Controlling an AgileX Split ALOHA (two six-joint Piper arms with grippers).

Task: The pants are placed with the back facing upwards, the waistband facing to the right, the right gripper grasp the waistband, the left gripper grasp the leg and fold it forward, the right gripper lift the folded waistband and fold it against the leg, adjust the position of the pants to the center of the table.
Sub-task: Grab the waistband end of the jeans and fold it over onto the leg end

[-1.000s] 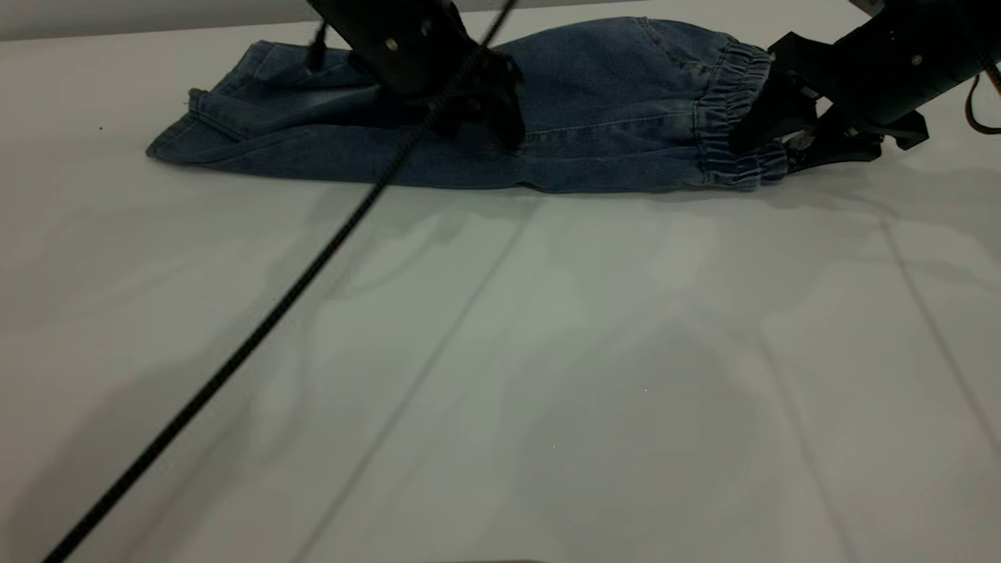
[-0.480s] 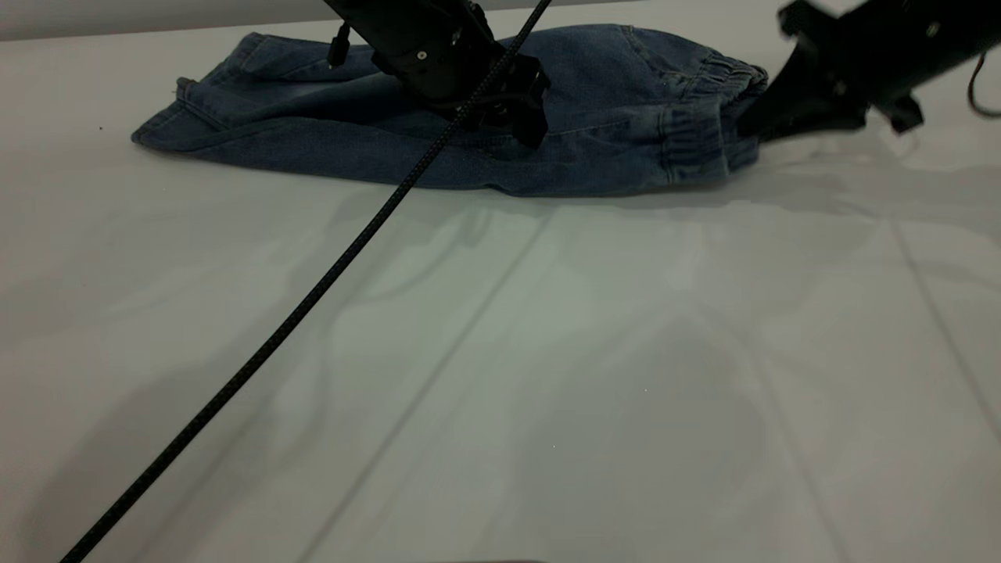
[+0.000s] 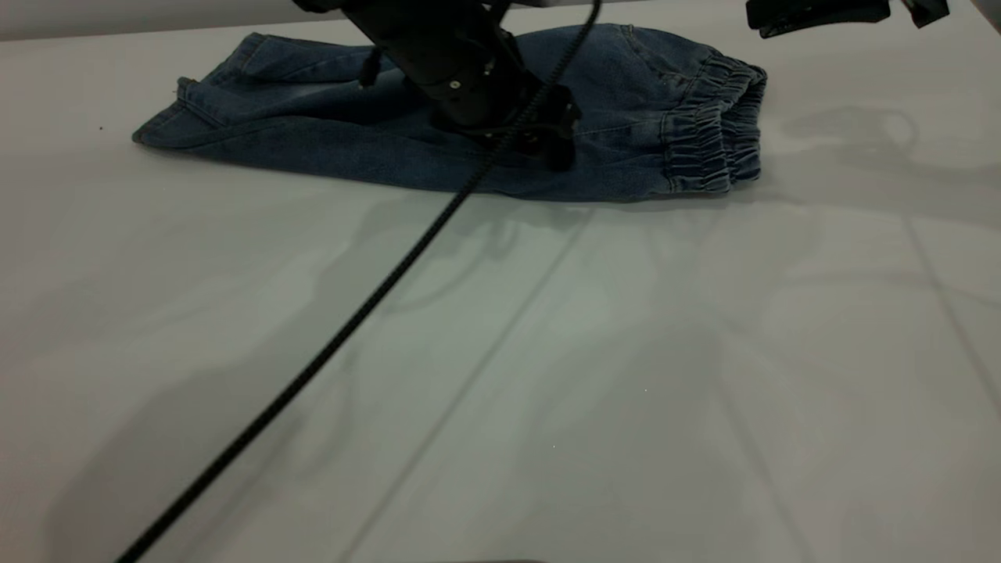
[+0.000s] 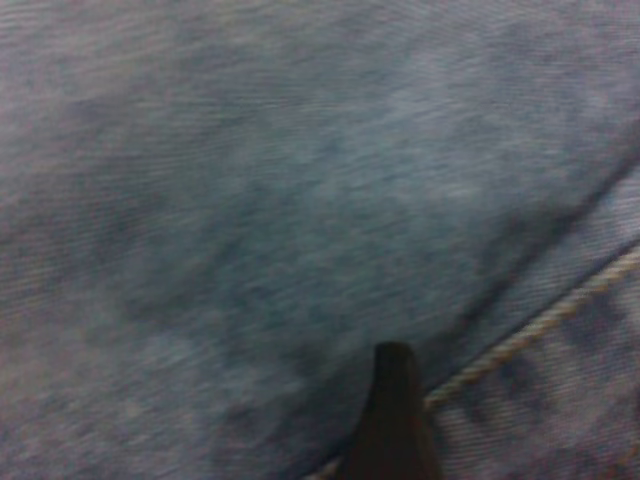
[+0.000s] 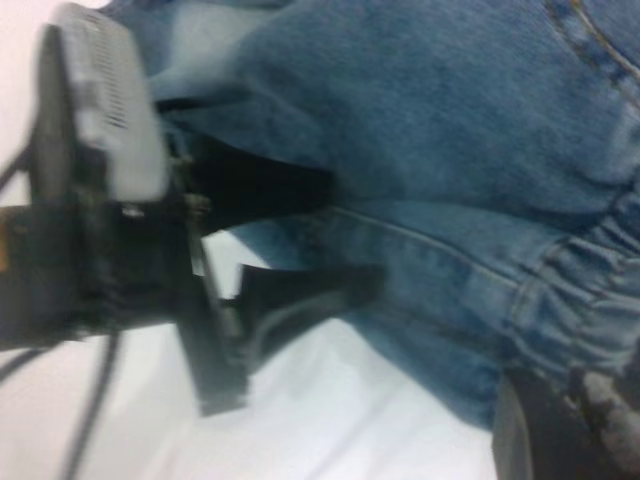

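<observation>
Exterior cam: low, looks across my table (image 3: 547,375), pants (image 3: 626,117) at frame top. My left wrist cam: pressed close on denim. Right wrist cam: looks down from higher, shares pants and left gripper (image 5: 300,240).

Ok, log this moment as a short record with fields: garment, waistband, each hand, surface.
garment: blue denim pants, folded lengthwise, lying flat at the far side of the table
waistband: elastic gathered waistband, at the right end, not held
left hand: black two-fingered claw, down on the middle of the pants, open
right hand: black claw, raised clear beyond the waistband, at the frame's top edge
surface: plain white tabletop
</observation>
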